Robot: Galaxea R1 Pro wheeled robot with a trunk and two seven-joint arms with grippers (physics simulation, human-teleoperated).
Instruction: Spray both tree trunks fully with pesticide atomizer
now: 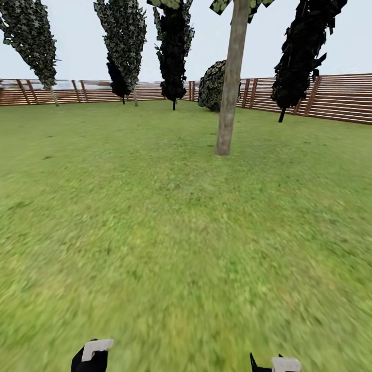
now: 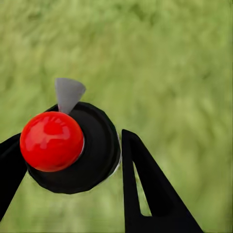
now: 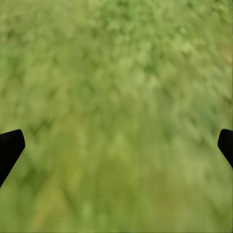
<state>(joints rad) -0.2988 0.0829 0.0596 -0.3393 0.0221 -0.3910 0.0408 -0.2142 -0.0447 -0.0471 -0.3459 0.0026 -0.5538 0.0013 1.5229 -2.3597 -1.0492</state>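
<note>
The pesticide atomizer (image 2: pixel 52 141) has a glossy red ball on a round black cap, with a grey cone nozzle (image 2: pixel 68 93). My left gripper (image 2: pixel 70 151) is shut on it, one black finger on each side, above blurred grass. In the head view, that gripper (image 1: pixel 92 355) sits low at the left edge of the lawn. One tree trunk (image 1: pixel 230 88), a thick grey-tan column, rises from the grass ahead and slightly right, some way off. My right gripper (image 3: pixel 116 145) is open with nothing between its fingers. It also appears at the head view's lower right (image 1: pixel 276 364).
A brown slatted fence (image 1: pixel 341 98) rings the lawn at the back. Dark thin-stemmed trees (image 1: pixel 173 51) stand along it, and one (image 1: pixel 302 51) stands at the right. A round bush (image 1: pixel 212 85) sits behind the trunk. Open grass (image 1: pixel 155 232) lies between me and the trunk.
</note>
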